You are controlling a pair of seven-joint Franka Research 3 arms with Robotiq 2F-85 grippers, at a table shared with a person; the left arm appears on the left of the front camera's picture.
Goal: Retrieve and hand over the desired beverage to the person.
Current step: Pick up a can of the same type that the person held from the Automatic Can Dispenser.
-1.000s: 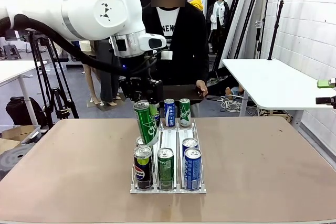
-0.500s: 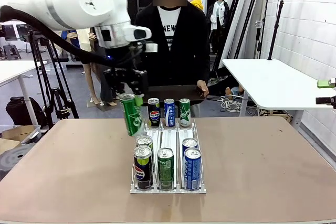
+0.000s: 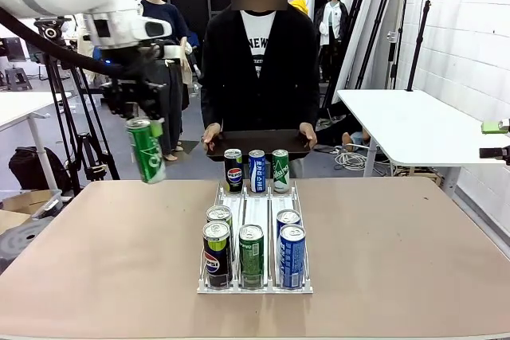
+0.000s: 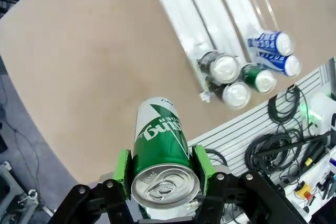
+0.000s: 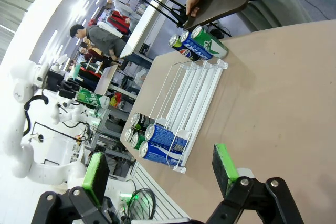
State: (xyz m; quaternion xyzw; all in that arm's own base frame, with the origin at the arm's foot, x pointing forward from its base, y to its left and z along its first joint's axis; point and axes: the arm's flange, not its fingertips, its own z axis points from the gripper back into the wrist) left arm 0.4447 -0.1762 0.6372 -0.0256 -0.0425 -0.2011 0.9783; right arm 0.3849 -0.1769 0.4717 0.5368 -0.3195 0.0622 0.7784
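Left claw (image 3: 147, 127) is clamped on a green can (image 3: 147, 151), green pads (image 4: 124, 165) on either side of the can body just below its top rim. The can hangs in the air, tilted, top end up in the claw, over the far-left part of the surface (image 3: 103, 244) and well left of the rack (image 3: 255, 288). The left wrist view looks down the can: pull-tab lid nearest the camera, white lettering on green along the side.

Right claw (image 5: 157, 169) is wide open with nothing between the pads, hovering higher than the surface, well off to the right of the rack.

The white wire rack sits mid-surface with three lanes running toward the person (image 3: 256, 61).
- Far end: a black Pepsi can (image 3: 233, 170), a blue can (image 3: 256, 170) and a green-and-white can (image 3: 280, 170), upright, side by side.
- Near end, left lane: a silver-topped can (image 3: 219, 216) behind a second Pepsi can (image 3: 216, 252).
- Near end, middle lane: a dark green can (image 3: 251, 254).
- Near end, right lane: two blue cans (image 3: 292, 255), one behind the other.

The person stands at the far edge, both hands (image 3: 211, 134) holding a dark tray (image 3: 256, 142) level just behind the far row of cans. The held can is well apart from the tray, off to its left.
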